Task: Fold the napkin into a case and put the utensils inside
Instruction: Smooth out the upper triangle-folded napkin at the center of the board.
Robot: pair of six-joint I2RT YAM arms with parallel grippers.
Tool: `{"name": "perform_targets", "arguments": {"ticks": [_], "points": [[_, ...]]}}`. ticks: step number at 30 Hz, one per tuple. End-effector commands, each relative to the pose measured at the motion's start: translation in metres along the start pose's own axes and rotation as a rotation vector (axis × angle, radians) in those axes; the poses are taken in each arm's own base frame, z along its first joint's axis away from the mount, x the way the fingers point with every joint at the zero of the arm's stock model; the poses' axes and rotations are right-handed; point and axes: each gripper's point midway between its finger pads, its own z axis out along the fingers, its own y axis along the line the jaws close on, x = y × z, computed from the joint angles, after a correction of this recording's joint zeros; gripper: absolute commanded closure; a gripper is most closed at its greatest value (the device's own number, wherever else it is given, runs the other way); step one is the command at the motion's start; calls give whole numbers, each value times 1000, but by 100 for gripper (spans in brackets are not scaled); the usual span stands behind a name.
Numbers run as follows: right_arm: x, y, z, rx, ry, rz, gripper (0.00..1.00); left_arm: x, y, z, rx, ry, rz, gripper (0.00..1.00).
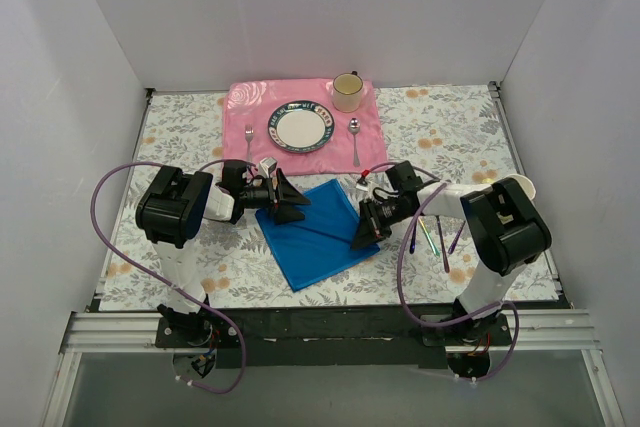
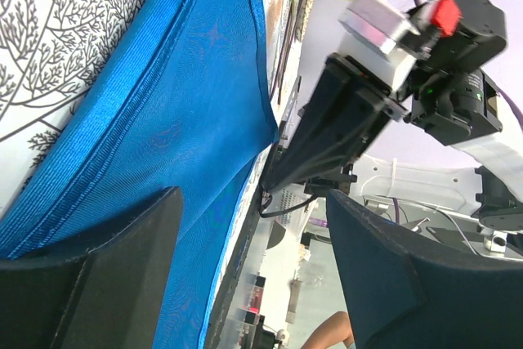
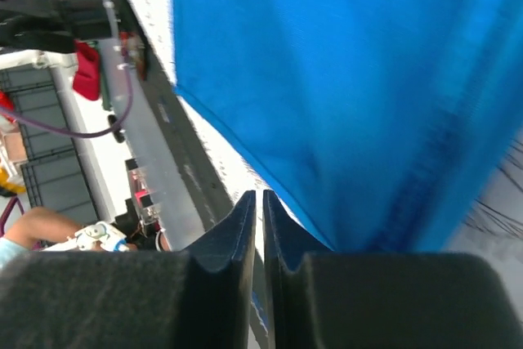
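From above, the napkin (image 1: 318, 237) lies at the middle of the floral table (image 1: 450, 137), a rough square set askew with corners toward about 1, 4, 7 and 10 o'clock, so no long axis stands out. The left gripper (image 1: 297, 205) hangs over its 10 o'clock corner and the right gripper (image 1: 358, 242) sits at its 3 o'clock edge. The utensils (image 1: 430, 238) lie on the table at 3 o'clock of the napkin, apart from it and partly hidden by the right arm, their long axes running roughly 12 to 6. At 12 o'clock a pink placemat (image 1: 250, 102) carries a plate (image 1: 300, 127), a cup (image 1: 347, 92), a silver fork (image 1: 249, 137) and a silver spoon (image 1: 355, 137).

In the left wrist view, the left gripper (image 2: 253, 202) stands wide apart with nothing grasped, the napkin (image 2: 188, 120) below it. A hemmed band runs from 7 toward 12 o'clock. The cloth draws to a point at the right gripper (image 2: 274, 177).

In the right wrist view, the right gripper (image 3: 255, 198) is clenched to a thin slit, empty above the edge of the napkin (image 3: 343, 79), which spreads toward 1 o'clock.
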Motion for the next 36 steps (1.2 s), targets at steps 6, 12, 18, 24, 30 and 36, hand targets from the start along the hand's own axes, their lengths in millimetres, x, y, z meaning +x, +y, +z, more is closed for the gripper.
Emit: {"name": "perform_targets", "arguments": {"ticks": [6,12,18,24,30,36], "points": [[1,-37,-3,148,23,47,96,4,45,-2,-122,-45,-142,29],[4,-40,3,119,39,120,99,3,44,-3,-124,-49,-135,30],[-6,-14,-6,51,-9,43,99,3,45,-3,-127,-49,-139,30],[-28,16,-21,32,-120,-91,91,3,45,-3,-126,-48,-139,30],[-60,5,-22,111,-166,-145,72,3,45,-2,-125,-47,-135,30],[-96,-2,-25,188,-228,-204,59,3,44,-2,-122,-45,-134,31]]}}
